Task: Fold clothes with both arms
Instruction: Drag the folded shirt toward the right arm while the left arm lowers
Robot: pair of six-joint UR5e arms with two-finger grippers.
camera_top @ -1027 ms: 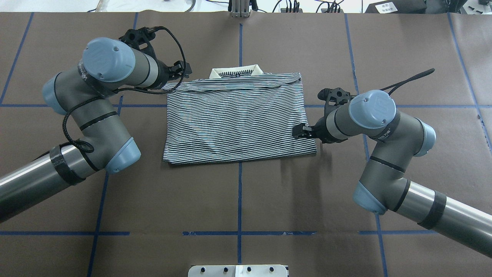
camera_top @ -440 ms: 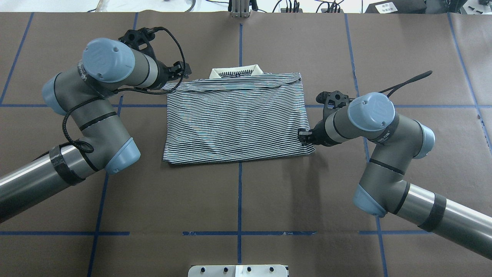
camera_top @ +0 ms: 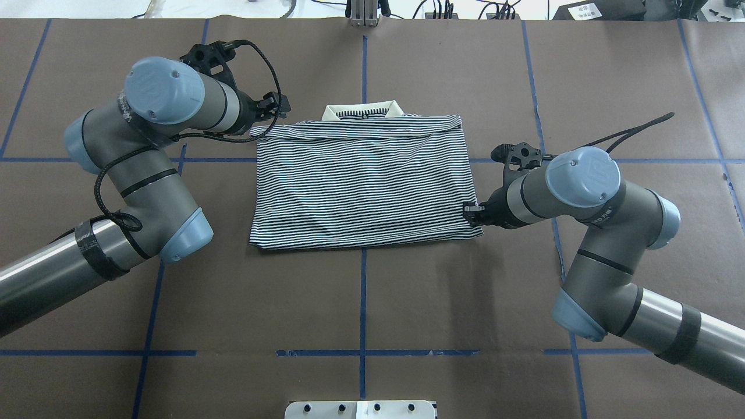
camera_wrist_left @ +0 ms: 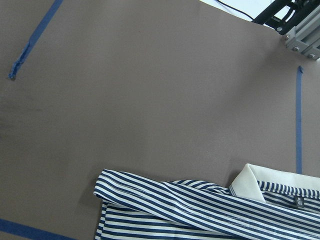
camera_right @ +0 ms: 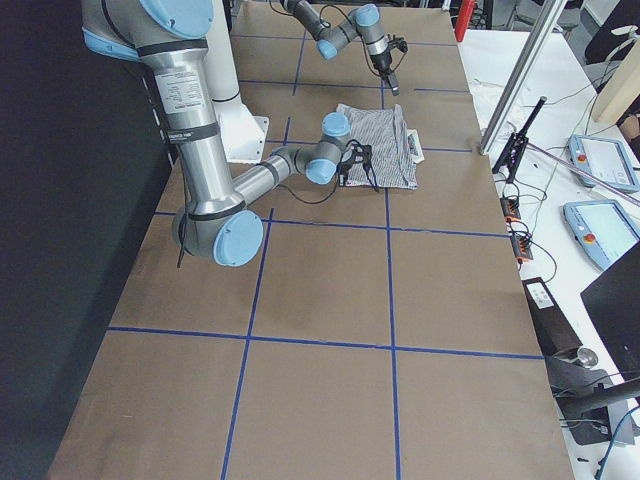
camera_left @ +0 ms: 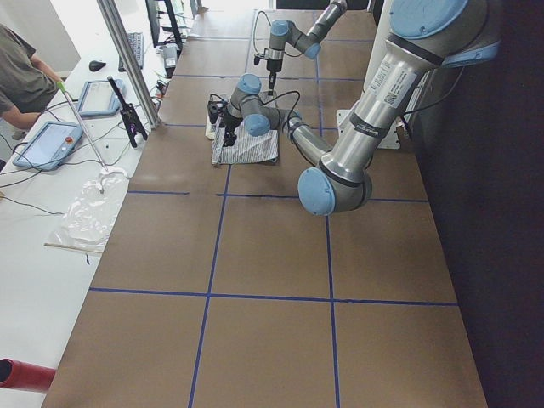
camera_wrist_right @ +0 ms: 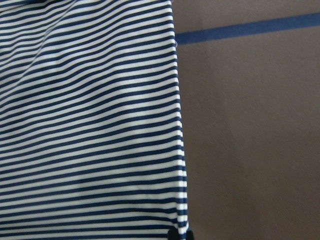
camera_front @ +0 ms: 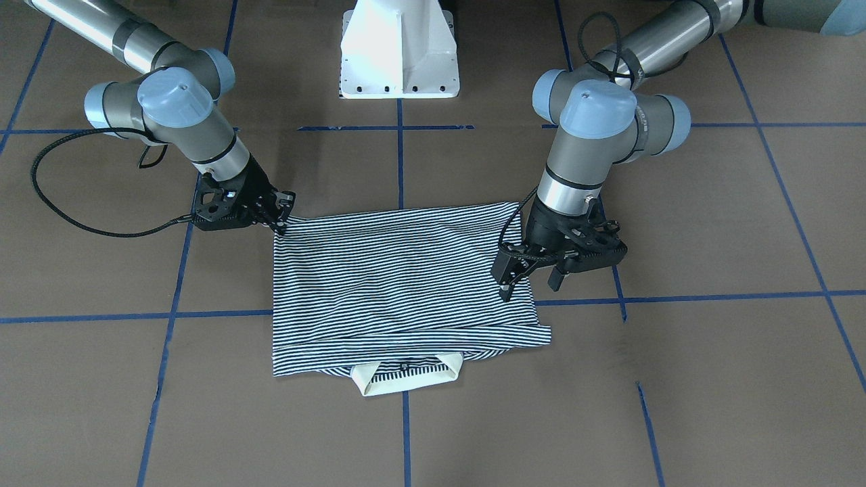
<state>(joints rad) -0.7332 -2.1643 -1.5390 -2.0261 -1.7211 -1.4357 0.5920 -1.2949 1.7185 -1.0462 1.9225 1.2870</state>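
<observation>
The folded navy-and-white striped polo shirt (camera_top: 361, 180) on the brown table (camera_top: 361, 302) looks soft and floppy, best grabbed at corners; the black right gripper (camera_top: 469, 210) pinches its edge near 1, while the black left gripper's (camera_front: 530, 285) jaws hang spread.

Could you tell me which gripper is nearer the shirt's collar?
The left gripper, at the shirt's collar end; the right gripper is at the opposite end.

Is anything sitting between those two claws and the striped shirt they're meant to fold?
Nothing visible does. The right gripper seems pinched on the polo shirt's hem corner; the left gripper hangs open right over its opposite side edge.
</observation>
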